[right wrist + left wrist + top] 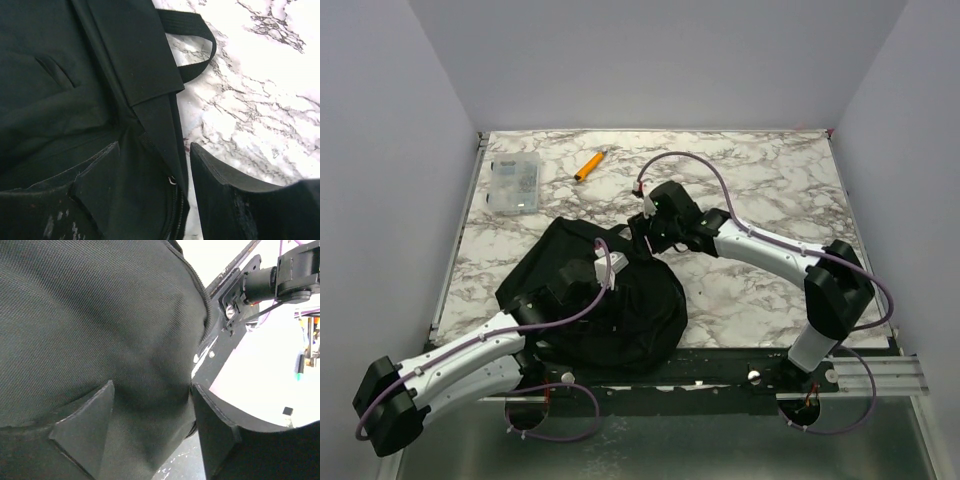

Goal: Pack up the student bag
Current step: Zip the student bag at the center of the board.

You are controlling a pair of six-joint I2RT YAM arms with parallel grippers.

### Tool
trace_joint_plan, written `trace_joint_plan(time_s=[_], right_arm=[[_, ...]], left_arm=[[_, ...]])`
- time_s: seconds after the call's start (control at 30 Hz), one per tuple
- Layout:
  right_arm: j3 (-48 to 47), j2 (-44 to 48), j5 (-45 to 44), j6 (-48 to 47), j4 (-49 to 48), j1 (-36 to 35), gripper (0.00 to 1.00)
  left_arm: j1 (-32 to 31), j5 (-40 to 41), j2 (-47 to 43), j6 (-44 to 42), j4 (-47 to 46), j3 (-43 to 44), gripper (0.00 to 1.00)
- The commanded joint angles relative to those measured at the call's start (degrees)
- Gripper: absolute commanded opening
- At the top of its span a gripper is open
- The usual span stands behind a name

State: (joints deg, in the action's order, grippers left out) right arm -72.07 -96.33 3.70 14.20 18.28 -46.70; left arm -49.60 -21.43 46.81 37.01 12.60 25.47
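Bag (pixel 60 75) loop (pixel 186 21): R wrist and top external

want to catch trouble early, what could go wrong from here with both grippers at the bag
1. The right gripper is open astride the edge of the student bag by the zipper, one finger over bare table: closing may catch only a thin flap and slip.
2. The left gripper is open around a loose bulge of fabric: pulling may drag the soft bag rather than open it.

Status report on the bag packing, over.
Left end effector open, against the student bag. Right end effector open, straddling its edge near the top loop. Clear box, orange pen lie beyond it.
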Motion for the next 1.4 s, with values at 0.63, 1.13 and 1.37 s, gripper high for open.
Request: trace_joint_plan(time_s=[0.63, 1.13, 1.37], right_arm=[[-4.14, -7.13, -16.35, -17.53, 3.97, -7.33, 0.53], [-5.6, -10.22, -21.2, -17.4, 5.28, -10.36, 0.56], [-1.32, -6.88, -23.67, -17.01, 2.9, -10.35, 0.6]], left_arm=[[8.61, 5.96, -15.59, -7.39, 20.79, 14.7, 0.91], [9.8, 5.7, -16.37, -6.85, 20.93, 14.87, 0.92], [10.18, 5.79, -16.05, -6.95, 21.06, 15.09, 0.92]])
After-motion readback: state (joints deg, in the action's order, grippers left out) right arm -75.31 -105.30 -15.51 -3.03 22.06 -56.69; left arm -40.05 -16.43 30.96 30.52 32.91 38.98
